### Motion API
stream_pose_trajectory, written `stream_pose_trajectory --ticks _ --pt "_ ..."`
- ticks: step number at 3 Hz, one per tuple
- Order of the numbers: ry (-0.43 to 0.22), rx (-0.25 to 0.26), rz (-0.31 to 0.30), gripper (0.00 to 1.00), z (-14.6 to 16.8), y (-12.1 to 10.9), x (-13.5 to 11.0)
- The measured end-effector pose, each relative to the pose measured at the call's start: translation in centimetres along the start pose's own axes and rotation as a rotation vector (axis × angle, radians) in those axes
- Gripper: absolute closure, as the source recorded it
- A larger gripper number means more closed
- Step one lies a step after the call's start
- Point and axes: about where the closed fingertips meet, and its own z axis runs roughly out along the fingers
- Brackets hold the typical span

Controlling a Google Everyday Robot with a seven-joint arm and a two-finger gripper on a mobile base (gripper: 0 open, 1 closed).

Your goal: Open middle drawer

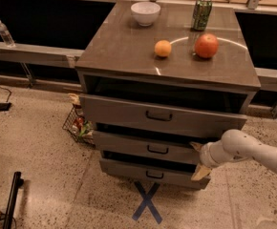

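The middle drawer (138, 146) is the second of three grey-brown fronts on the cabinet, with a small dark bar handle (157, 150). It stands out a little, with a dark gap above it. The top drawer (129, 111) stands out further, and the bottom drawer (129, 169) is also slightly out. My gripper (198, 160), on a white arm coming from the right, is at the right end of the middle drawer's front. It is open, with one finger (195, 146) at the front's top edge and the other below it.
On the cabinet top (119, 46) stand a white bowl (145, 12), a green can (201, 13), an orange (163, 48) and a red apple (206, 45). A wire basket (79, 125) sits left of the cabinet. A blue tape X (147, 202) marks the floor in front.
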Motion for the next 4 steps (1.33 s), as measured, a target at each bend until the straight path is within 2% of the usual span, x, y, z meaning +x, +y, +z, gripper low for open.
stream_pose_trajectory --ticks 1,2,3,4 --pt "-0.048 -0.024 -0.005 0.41 0.4 0.1 -0.4" --pt "-0.116 -0.079 -0.045 0.64 -0.7 1.7 -2.6" --pt "-0.116 -0.079 -0.045 0.87 -0.7 1.7 -2.6" --pt "-0.105 -0.077 -0.071 0.87 -3.5 2.7 -4.6"
